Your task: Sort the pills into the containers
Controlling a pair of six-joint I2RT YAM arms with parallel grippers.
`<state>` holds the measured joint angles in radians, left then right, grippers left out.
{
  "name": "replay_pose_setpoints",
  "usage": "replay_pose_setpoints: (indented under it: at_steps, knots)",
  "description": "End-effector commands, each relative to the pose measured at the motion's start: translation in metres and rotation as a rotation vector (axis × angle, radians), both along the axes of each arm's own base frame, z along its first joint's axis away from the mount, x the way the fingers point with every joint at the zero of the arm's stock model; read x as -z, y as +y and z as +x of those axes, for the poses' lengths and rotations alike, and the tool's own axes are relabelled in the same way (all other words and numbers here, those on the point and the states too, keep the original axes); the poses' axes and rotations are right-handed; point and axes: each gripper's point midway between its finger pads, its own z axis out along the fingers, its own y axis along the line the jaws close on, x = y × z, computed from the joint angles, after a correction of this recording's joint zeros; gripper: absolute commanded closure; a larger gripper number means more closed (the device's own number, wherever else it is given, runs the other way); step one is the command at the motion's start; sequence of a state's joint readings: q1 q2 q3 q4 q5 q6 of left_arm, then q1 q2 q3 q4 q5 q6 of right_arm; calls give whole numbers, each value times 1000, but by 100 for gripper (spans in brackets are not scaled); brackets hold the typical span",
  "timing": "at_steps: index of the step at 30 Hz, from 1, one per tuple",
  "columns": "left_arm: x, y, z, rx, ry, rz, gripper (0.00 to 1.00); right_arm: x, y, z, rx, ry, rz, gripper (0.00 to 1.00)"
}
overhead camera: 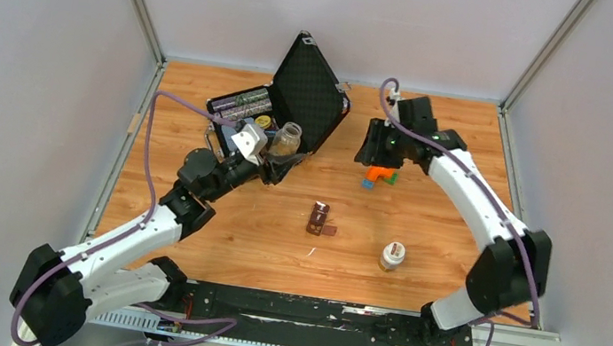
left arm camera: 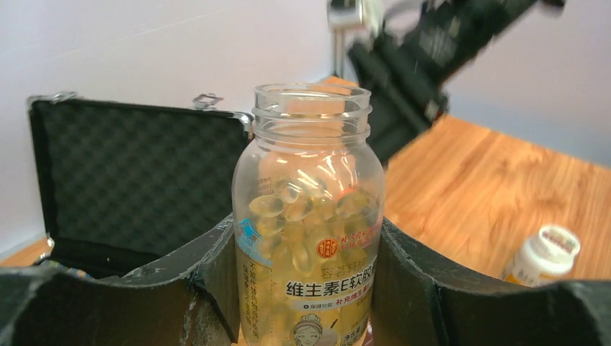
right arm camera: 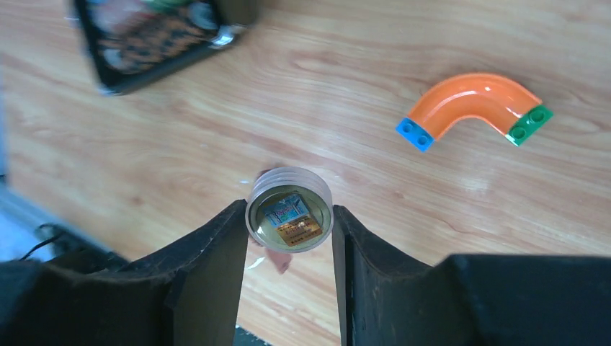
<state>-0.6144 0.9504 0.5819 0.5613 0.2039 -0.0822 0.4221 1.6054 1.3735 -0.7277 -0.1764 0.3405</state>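
The containers (overhead camera: pixel 318 218), one brown strip, lie mid-table, well apart from both arms; their contents are too small to tell. Judged stage: early, with one bottle uncapped and nothing visibly sorted. The left gripper (left arm camera: pixel 308 241) clamps the open capsule bottle (left arm camera: pixel 310 180) before the black case (overhead camera: pixel 306 92). The right gripper (right arm camera: pixel 288 210) grasps a round cap (right arm camera: pixel 290 225). Count: two bottles, the second bottle (overhead camera: pixel 392 256) capped; one loose cap; one strip
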Motion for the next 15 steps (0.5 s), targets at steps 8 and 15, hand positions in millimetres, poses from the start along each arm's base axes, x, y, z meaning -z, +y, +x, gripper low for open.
replay_pose_setpoints:
  at_steps: [8,15]
  knots:
    - [19,-38,-12,253,-239,265,100,-171,45,-65,-383,-271,399,65]
    - [29,-45,-12,303,-231,307,100,-187,64,-84,-464,-266,364,65]
